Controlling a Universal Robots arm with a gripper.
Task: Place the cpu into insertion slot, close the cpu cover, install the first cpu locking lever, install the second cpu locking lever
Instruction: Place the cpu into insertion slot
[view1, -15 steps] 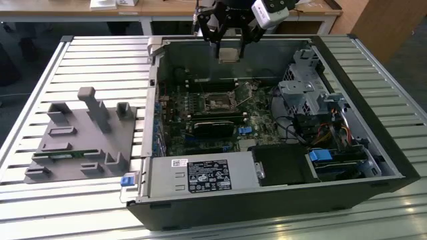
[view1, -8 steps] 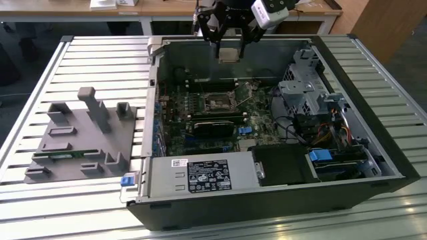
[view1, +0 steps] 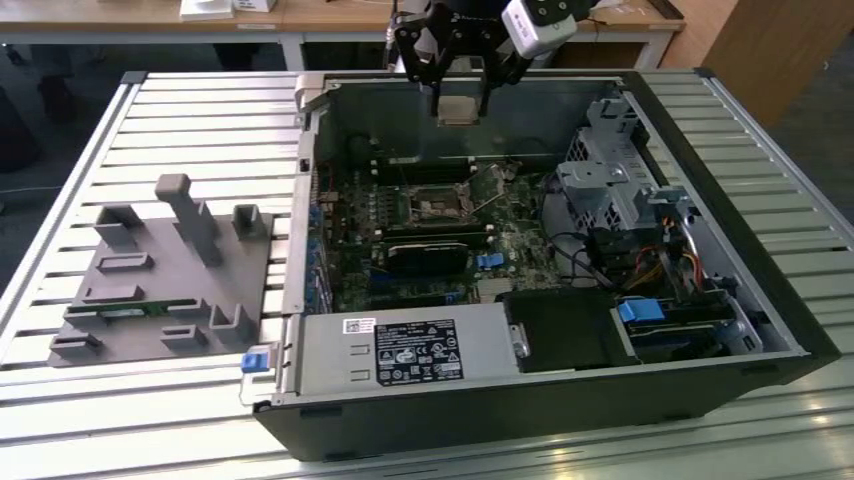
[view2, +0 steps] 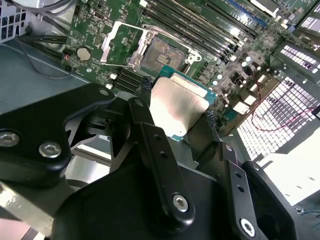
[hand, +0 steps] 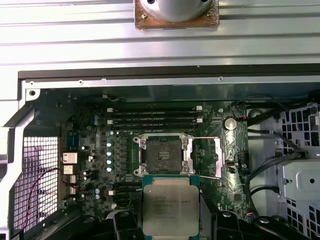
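My gripper (view1: 458, 98) is shut on the cpu (view1: 458, 108), a flat square chip with a dull silver top, held by two opposite edges. In the exterior view it hangs high over the open computer case, above and behind the insertion slot (view1: 434, 206). In both wrist views the cpu (view2: 177, 107) (hand: 170, 205) sits between my black fingers (view2: 145, 85), apart from the insertion slot (view2: 162, 52) (hand: 162, 155), whose dark pin field lies bare. The cpu cover (hand: 207, 157) (view2: 122, 42) is swung open beside the socket.
The black case (view1: 747, 330) lies on its side on a slatted metal table (view1: 200, 130). Memory slots (hand: 155, 117), a drive cage (view1: 614, 170), cables (view1: 601, 250) and a power supply (view1: 400, 350) surround the board. A grey fixture (view1: 167, 275) stands at the exterior view's left.
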